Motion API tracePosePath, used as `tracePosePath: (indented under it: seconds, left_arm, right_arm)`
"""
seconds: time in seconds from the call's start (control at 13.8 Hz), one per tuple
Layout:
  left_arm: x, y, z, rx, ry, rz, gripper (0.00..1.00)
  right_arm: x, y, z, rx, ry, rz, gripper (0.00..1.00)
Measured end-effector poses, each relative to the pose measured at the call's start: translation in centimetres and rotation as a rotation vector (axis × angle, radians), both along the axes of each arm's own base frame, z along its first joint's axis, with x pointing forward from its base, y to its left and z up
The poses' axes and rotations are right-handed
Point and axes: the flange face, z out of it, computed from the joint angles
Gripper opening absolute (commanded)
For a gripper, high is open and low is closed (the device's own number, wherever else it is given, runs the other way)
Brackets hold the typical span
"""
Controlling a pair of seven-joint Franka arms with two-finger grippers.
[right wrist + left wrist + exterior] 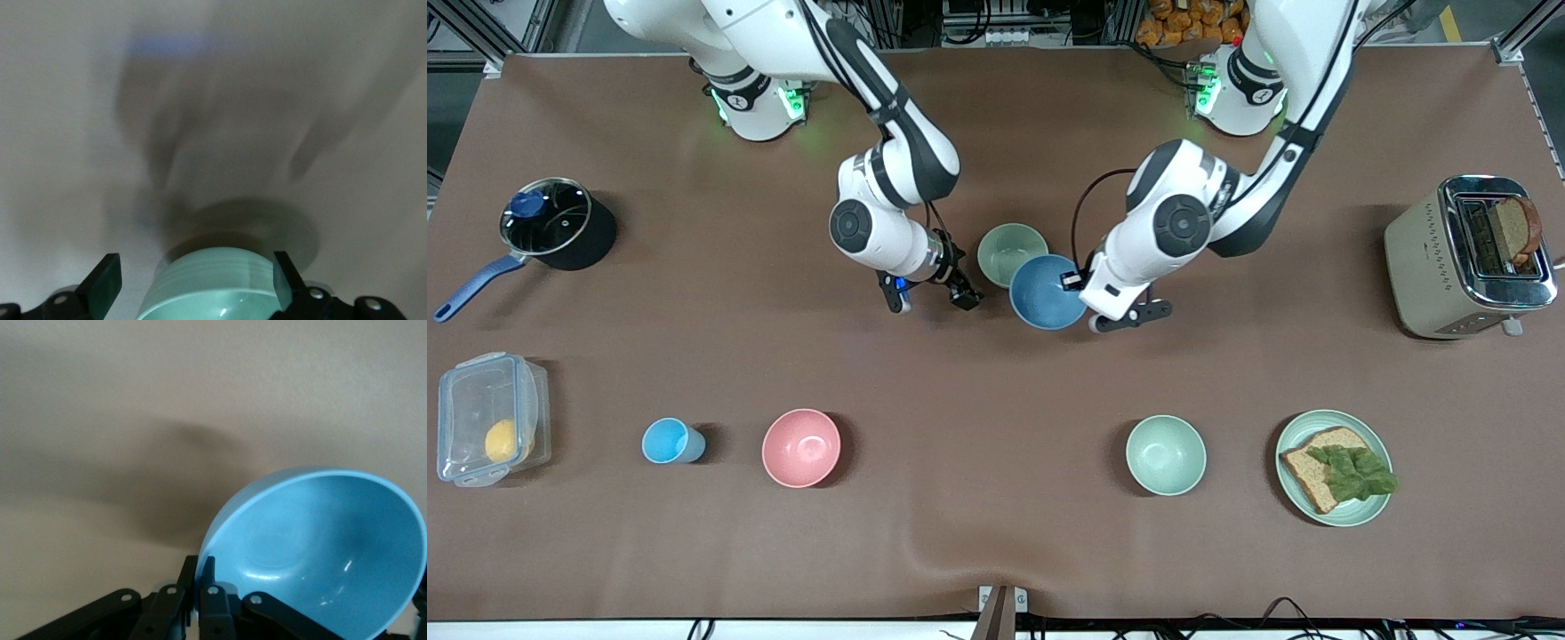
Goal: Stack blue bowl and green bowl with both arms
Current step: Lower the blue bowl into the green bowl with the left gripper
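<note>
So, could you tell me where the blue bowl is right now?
The blue bowl is tilted at mid-table in the front view, its rim clamped in the left gripper, overlapping the green bowl.

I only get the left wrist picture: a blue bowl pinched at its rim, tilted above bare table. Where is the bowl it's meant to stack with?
Observer: The green bowl sits on the table mid-table. In the front view, the blue bowl held by the left gripper overlaps its nearer edge.
Operator: Is the other arm doing anything?
Observer: The right gripper is beside the green bowl, toward the right arm's end, open and holding nothing.
Operator: Any lookalike bowls around?
Observer: Yes, a pink bowl and a paler mint bowl stand nearer the front camera.
</note>
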Motion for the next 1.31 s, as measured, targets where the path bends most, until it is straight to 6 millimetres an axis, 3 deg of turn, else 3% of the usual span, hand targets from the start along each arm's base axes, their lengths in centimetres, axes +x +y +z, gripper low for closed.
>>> tracePosePath:
  seconds: [0.22,0.44,0.87,1.31]
  left_arm:
    - [-1.4,-2.0,-0.3,0.01,0.014,0.004,0.0]
    - [-3.2,-4.0,-1.4,0.026,0.039,0.0,0.0]
    - [-4.6,-5.2,-4.0,0.053,0.085,0.007,0.0]
    - [-5.5,-5.9,-4.6,0.066,0.1,0.012,0.0]
  right_arm:
    - [-0.8,-0.1,-2.2,0.076,0.038,-0.037,1.0]
    - [-1.3,0.4,-2.5,0.093,0.044,-0.041,1.0]
    - [-1.3,0.2,-2.7,0.096,0.038,-0.031,1.0]
    - [-1.3,-0.1,-2.8,0.095,0.038,-0.031,1.0]
